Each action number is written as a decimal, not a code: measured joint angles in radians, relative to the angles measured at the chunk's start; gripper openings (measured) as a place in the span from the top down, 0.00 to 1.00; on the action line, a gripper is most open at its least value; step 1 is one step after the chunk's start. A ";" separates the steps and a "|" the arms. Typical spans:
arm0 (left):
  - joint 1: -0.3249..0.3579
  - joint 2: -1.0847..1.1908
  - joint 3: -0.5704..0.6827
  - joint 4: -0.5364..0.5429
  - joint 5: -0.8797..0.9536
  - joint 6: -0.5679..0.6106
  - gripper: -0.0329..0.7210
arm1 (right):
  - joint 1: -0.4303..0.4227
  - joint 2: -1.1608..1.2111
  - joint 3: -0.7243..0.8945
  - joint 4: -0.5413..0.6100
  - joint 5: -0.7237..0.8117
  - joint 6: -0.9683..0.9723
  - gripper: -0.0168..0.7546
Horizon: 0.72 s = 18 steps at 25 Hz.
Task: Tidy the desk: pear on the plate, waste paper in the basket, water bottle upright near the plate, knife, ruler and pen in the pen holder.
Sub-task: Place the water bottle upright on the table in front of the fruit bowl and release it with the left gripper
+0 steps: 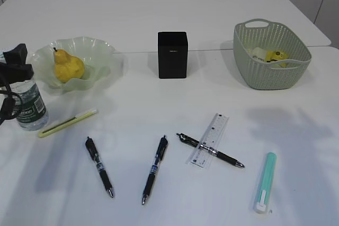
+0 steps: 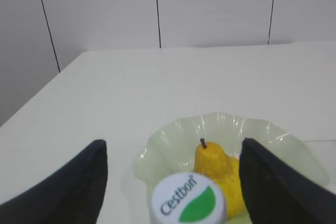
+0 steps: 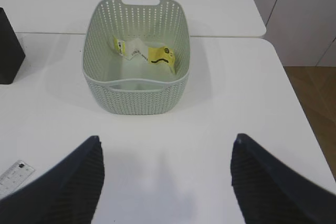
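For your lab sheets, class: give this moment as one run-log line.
pear: on plate | paper: in basket | bottle: upright beside plate | ruler: on desk, across a pen | holder: nothing seen inside

Exterior looking down at a slant across the plate (image 1: 79,56); left wrist at the bottle, facing that plate (image 2: 226,129); right wrist facing the basket (image 3: 136,93), far right of it.

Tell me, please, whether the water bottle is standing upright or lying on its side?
Upright. The water bottle stands on its base on the desk beside the plate, and the left wrist view shows its white cap between the open left gripper fingers.
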 joint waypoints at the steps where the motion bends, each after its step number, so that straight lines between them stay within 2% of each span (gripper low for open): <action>1: 0.000 -0.013 0.000 0.000 0.000 0.000 0.22 | 0.000 0.000 0.000 0.000 0.000 0.000 0.22; 10: 0.000 -0.103 0.004 0.000 0.046 0.000 0.22 | 0.000 0.000 0.000 0.000 0.015 0.000 0.22; 18: 0.000 -0.211 0.004 0.000 0.221 0.000 0.22 | 0.000 0.000 0.000 0.000 0.057 0.000 0.22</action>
